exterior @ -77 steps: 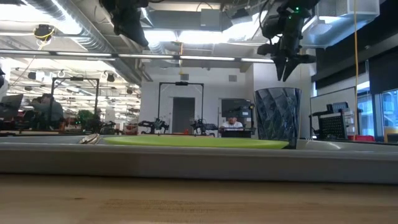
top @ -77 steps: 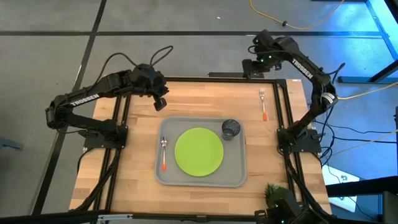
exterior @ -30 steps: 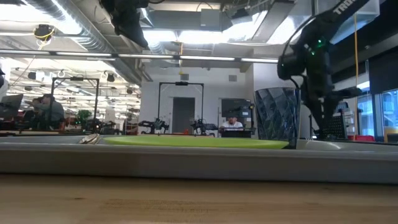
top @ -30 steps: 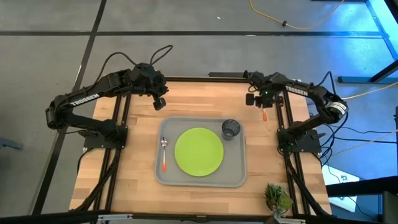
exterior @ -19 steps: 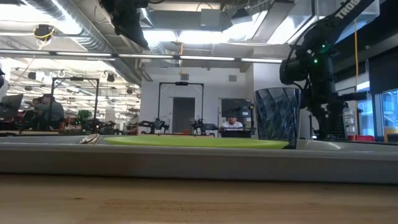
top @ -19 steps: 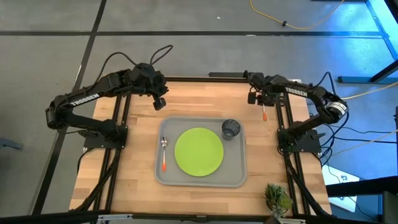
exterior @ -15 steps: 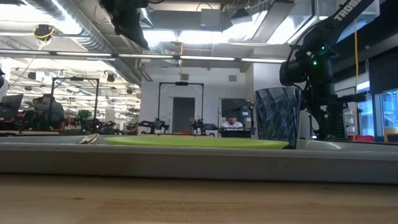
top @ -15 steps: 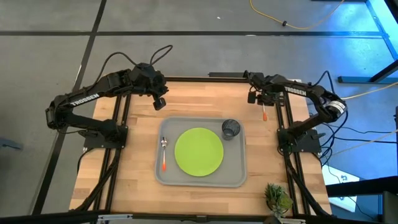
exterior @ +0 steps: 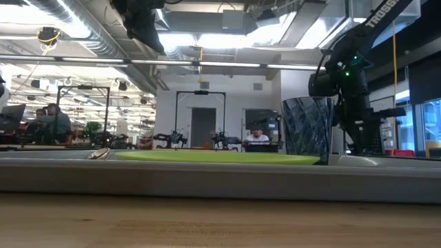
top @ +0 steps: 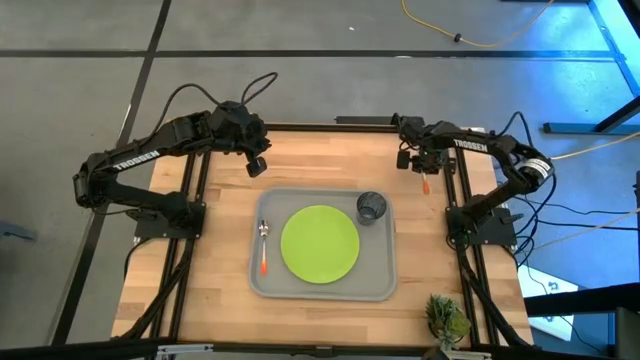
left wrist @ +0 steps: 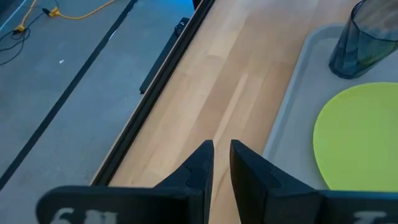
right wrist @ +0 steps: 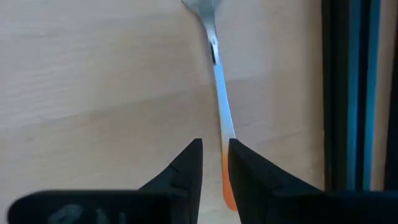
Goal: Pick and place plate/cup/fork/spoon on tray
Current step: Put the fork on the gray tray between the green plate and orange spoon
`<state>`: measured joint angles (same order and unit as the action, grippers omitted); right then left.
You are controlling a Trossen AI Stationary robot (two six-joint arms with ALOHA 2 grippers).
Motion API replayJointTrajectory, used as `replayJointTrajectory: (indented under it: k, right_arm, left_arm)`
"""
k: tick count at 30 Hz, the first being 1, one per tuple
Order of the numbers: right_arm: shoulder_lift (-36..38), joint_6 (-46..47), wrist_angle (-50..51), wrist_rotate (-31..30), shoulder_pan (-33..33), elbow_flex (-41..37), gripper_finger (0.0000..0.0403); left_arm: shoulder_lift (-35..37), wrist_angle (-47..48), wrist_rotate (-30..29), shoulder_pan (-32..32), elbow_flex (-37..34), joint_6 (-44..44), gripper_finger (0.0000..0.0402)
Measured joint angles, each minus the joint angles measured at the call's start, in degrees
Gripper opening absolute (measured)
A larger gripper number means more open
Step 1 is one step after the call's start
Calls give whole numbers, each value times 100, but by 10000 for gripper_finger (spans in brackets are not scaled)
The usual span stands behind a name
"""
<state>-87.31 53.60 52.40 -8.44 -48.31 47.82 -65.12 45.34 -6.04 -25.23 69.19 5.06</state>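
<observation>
The light grey tray [top: 385, 285] holds the lime-green plate [top: 320, 243], the dark tumbler cup [top: 371, 207] at its far right corner and the spoon [top: 263, 245] along its left side. The fork [top: 425, 185] lies flat on the wood at the far right, off the tray, with its tines toward the far edge. My right gripper [top: 421, 165] is down over the fork, its fingers part open over the handle [right wrist: 214, 149]. My left gripper [top: 258, 168] is shut and empty, raised above the table's far left [left wrist: 222, 146]. My right gripper comes from above, pointing down, with a finger on either side of the fork's handle where the silver neck meets the orange part [right wrist: 225, 163]. The fingers lie across the handle, which shows in the narrow gap between them. The fork lies flat on the table.
A black frame rail [right wrist: 348, 93] runs along the table's right edge just beside the fork. Bare wood [top: 320, 160] lies between the tray's far rim and the table's far edge. A small green plant [top: 445, 318] stands at the near right corner.
My right gripper has come down from high above the table's far right onto the fork, and over the last second it has only settled slightly there. The fork lies where it was. The things on the tray have not moved.
</observation>
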Motion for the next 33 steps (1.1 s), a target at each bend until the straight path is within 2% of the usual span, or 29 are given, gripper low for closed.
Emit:
replayJointTrajectory:
  k: [11, 25, 33]
  right_arm:
    - [5, 1040, -208, 85, 16, -657, 78]
    - [2, 298, -1192, -99, 17, -436, 78]
    - [2, 265, -1253, -395, -199, -436, 78]
  left_arm:
    - [0, 0, -2, 0, 0, 2, 45]
    - [0, 2, -2, -192, 0, 12, 45]
    - [0, 2, 105, -192, 0, 20, 45]
